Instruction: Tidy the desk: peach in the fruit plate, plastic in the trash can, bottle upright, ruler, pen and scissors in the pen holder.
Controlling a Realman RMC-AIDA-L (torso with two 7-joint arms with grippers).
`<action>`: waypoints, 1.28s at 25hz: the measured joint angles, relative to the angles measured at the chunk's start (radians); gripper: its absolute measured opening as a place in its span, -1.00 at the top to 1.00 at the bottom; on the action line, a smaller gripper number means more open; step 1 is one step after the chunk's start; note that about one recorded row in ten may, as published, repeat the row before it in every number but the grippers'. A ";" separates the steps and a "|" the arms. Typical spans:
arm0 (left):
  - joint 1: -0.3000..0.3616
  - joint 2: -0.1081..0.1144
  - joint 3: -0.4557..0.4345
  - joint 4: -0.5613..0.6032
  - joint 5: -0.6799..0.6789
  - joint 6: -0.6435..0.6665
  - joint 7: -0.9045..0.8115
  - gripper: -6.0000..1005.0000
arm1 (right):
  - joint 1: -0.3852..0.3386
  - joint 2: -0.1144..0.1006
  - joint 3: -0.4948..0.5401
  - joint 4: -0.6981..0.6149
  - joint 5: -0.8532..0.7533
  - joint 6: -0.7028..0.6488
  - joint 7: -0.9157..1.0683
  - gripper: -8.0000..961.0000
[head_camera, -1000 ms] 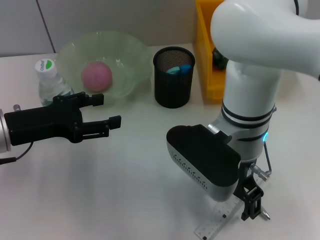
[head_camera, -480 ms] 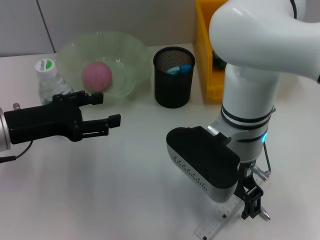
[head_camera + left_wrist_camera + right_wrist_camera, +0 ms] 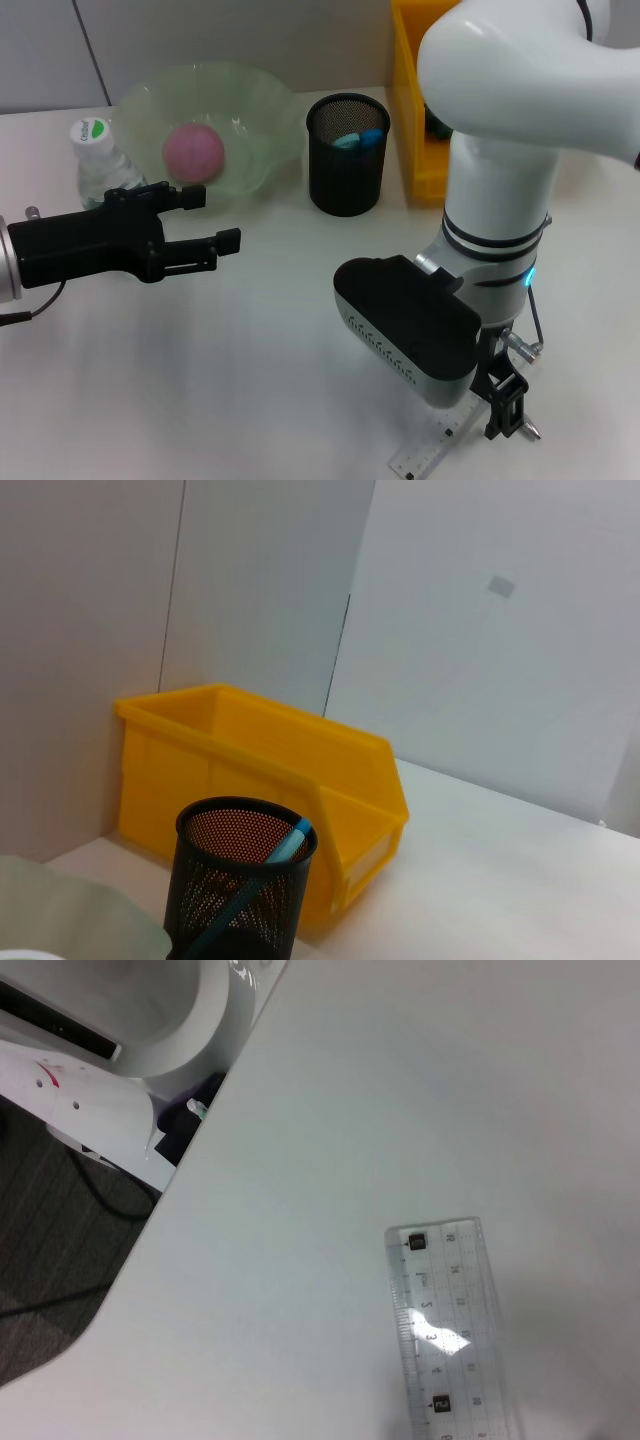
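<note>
Looking down from the head view, barely anything has changed over the last second: the right gripper (image 3: 505,410) has sunk just a touch at the near edge of the desk, right over the clear ruler (image 3: 432,447), which lies flat at about 5 o'clock from the black mesh pen holder (image 3: 346,152). Can't tell how its fingers stand from here. The left gripper (image 3: 208,222) hasn't budged, fingers spread and empty, parked at 9 o'clock of the holder. The peach (image 3: 193,150) already sits in the green fruit plate (image 3: 262,105), and the bottle (image 3: 103,167) stands upright beside it. So I'd say the ruler is the job in hand.

From the left wrist view you only get the holder with a blue pen (image 3: 255,879) leaning inside, and the yellow bin (image 3: 270,780) behind it.

The right wrist view shows the ruler untouched on the desk, no fingers visible.
</note>
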 joint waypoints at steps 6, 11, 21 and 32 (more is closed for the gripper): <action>0.001 0.000 0.000 0.004 0.000 -0.001 -0.002 -0.66 | -0.003 0.000 -0.002 -0.004 0.000 0.000 0.000 -0.60; 0.002 0.000 0.000 0.004 0.000 -0.001 -0.002 -0.66 | -0.004 0.000 -0.002 -0.005 0.000 0.000 0.001 -0.54; 0.001 0.000 -0.003 0.005 0.001 -0.001 -0.003 -0.66 | -0.005 0.000 -0.002 -0.005 -0.007 0.000 0.002 -0.43; -0.001 0.001 0.000 0.006 0.002 -0.001 -0.003 -0.66 | -0.005 0.000 -0.002 -0.005 -0.008 0.000 0.002 -0.32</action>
